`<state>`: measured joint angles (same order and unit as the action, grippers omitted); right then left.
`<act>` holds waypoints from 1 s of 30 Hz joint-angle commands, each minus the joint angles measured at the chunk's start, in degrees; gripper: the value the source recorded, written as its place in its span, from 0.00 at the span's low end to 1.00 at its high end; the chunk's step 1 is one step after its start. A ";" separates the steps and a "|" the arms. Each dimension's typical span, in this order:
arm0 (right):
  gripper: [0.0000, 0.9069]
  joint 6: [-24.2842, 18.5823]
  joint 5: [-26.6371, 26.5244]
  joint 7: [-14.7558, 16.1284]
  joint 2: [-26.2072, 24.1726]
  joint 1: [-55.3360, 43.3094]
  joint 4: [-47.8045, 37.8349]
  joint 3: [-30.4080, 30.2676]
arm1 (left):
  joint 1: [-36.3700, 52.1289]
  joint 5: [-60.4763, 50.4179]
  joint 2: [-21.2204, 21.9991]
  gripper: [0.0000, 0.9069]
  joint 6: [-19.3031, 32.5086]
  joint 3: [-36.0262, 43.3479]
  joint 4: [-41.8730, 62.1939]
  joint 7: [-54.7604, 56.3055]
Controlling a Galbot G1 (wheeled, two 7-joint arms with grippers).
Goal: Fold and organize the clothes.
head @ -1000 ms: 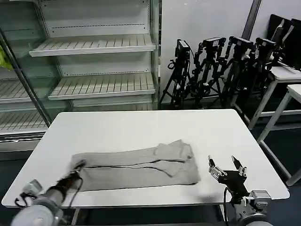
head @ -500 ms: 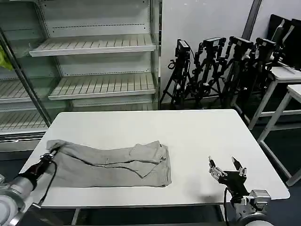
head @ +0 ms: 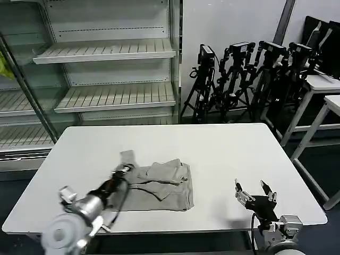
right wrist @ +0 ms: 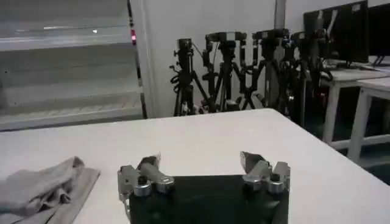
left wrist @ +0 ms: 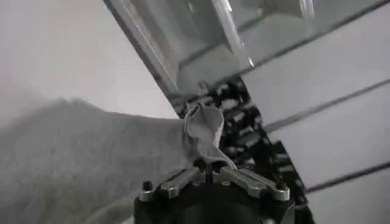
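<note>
The clothes (head: 159, 185), a light grey T-shirt, lie folded in a bunched strip on the white table (head: 223, 149), left of centre. My left gripper (head: 124, 170) is shut on an end of the shirt, holding it lifted above the strip's left part. In the left wrist view a pinched flap of the clothes (left wrist: 204, 125) rises from my left gripper (left wrist: 208, 165). My right gripper (head: 255, 189) stands open over the table's front right, apart from the shirt. From the right wrist, that gripper (right wrist: 201, 161) holds nothing, and the clothes (right wrist: 46, 182) lie off to one side.
Glass-fronted shelves (head: 106, 69) stand behind the table on the left. Several black tripods (head: 249, 74) are lined up behind it on the right. Other white tables (head: 324, 95) stand at the far right. Bare tabletop lies between the shirt and the right gripper.
My left gripper first dragged the shirt leftward across the table. It has now swung back right with the shirt's left end, carrying it over the middle. The right gripper stayed still.
</note>
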<state>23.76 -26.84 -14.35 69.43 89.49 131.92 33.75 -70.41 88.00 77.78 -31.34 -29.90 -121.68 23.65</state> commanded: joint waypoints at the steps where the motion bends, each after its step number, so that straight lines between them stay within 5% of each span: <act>1: 1.00 -0.12 -0.22 0.06 -0.12 -0.37 -0.58 -0.04 | 7.10 -11.90 9.52 0.01 0.79 18.21 10.40 -0.10; 4: 1.00 -0.12 -0.39 0.07 -0.28 -0.63 -0.82 -0.09 | 7.15 -14.32 9.57 0.03 0.94 18.93 11.07 -0.77; 5: 1.00 -0.12 -0.42 0.06 -0.33 -0.71 -0.94 -0.08 | 7.09 -14.65 9.50 0.78 0.76 18.99 10.92 -0.99; 6: 1.00 -0.13 -0.44 0.06 -0.37 -0.75 -1.01 -0.09 | 7.02 -15.13 9.43 1.00 0.61 18.96 10.53 -1.20; 18: 1.00 0.17 -1.03 -0.09 -1.20 -1.13 -0.71 -0.25 | 3.57 -16.11 2.72 1.00 -0.36 13.68 -5.31 -2.02; 30: 1.00 0.68 -0.87 -0.21 -1.12 -2.06 -0.33 -1.97 | -6.82 -10.98 -9.51 1.00 -1.86 -5.27 -11.44 -2.40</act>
<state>24.35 -27.78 -14.54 68.26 87.53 131.46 32.20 -69.77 75.13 77.87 -32.59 -21.79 -127.33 21.87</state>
